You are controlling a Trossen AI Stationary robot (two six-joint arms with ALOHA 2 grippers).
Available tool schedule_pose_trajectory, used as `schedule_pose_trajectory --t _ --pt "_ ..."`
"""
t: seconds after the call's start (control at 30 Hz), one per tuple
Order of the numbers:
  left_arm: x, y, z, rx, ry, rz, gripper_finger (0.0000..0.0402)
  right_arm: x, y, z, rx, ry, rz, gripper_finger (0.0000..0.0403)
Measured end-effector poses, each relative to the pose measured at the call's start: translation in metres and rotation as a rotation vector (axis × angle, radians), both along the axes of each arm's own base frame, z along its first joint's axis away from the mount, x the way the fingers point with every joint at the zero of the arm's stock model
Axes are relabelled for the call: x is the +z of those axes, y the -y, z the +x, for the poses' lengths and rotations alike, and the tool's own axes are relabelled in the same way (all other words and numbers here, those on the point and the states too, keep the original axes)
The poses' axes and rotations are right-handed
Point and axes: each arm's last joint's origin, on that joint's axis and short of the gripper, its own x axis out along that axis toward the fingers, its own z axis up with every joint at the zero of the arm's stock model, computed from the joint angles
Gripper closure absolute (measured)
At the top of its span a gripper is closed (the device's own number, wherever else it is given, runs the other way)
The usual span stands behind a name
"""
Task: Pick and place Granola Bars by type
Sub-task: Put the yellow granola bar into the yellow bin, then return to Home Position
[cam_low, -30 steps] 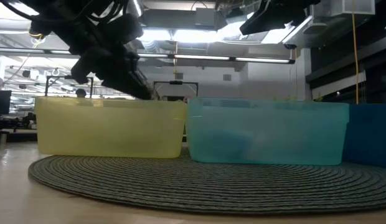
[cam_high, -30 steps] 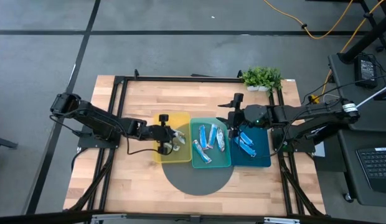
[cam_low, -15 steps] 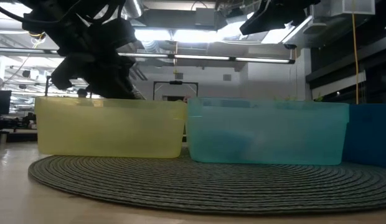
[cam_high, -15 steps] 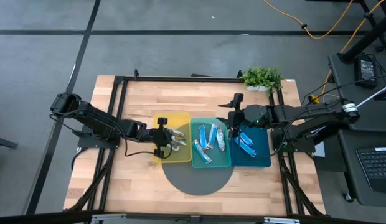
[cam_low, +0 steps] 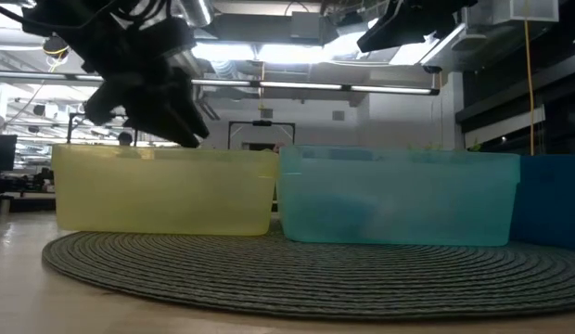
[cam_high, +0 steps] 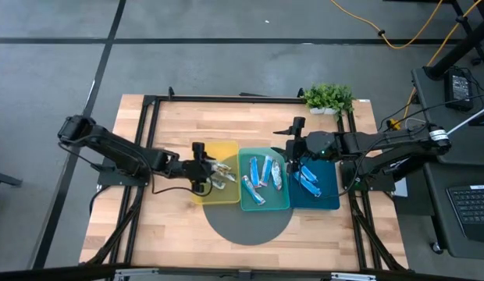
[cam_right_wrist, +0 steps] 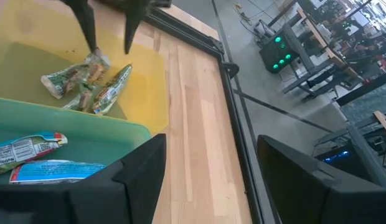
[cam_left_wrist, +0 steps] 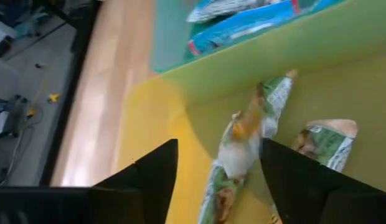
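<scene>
Three tan-and-green Granola Bars (cam_high: 224,173) lie on the floor of the yellow tray (cam_high: 207,193). My left gripper (cam_high: 211,171) hovers open just above them, and its two fingers stand on either side of the middle bar (cam_left_wrist: 241,146). Blue-and-white bars (cam_high: 263,176) lie in the teal tray (cam_high: 265,204), and bright blue bars (cam_high: 308,179) lie in the dark blue tray (cam_high: 329,199). My right gripper (cam_right_wrist: 208,186) is open and holds nothing, raised over the border between the teal and dark blue trays.
The three trays stand side by side, partly on a round grey mat (cam_high: 250,222). A potted plant (cam_high: 329,97) sits at the table's far right corner. Bare wood lies left of and behind the yellow tray.
My left gripper has opened over the yellow tray and let go of a tan-and-green bar, which now lies on the tray floor with the others. In the low view its fingers still hang just above the tray's rim.
</scene>
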Motion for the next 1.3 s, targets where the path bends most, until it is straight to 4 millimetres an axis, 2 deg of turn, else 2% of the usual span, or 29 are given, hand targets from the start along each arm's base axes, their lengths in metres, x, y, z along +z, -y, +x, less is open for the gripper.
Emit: schedule_pose_trajectory --t 0.2,0.47,0.73,0.83,0.9,0.97,1.13,1.3 --pt "0.020 -0.003 -0.017 0.030 0.050 -0.014 0.0163 0.000 0.000 0.000 0.000 0.000 0.000 0.0152" --pt "0.051 -0.004 -0.042 -0.001 0.177 -0.052 0.0173 0.000 0.000 0.000 -0.001 0.000 0.000 0.0152" --pt "0.125 -0.016 -0.080 -0.044 0.489 -0.105 0.0201 0.002 0.000 0.001 -0.001 0.027 0.002 0.0152" --pt "0.150 -0.024 -0.101 -0.125 0.567 -0.132 0.0229 0.002 0.000 0.001 -0.001 0.030 0.002 0.0152" --pt "0.159 -0.030 -0.112 -0.139 0.589 -0.142 0.0256 0.002 0.000 0.001 -0.001 0.030 0.002 0.0152" --pt "0.163 -0.037 -0.122 -0.112 0.588 -0.141 0.0290 0.002 0.000 0.001 -0.001 0.030 0.002 0.0152" --pt "0.156 -0.047 -0.143 -0.016 0.589 -0.182 0.0382 0.002 0.000 0.001 -0.010 0.038 0.022 0.0152" --pt "0.130 -0.048 -0.152 -0.009 0.603 -0.243 0.0394 0.001 0.000 0.001 -0.011 0.027 0.025 0.0152"
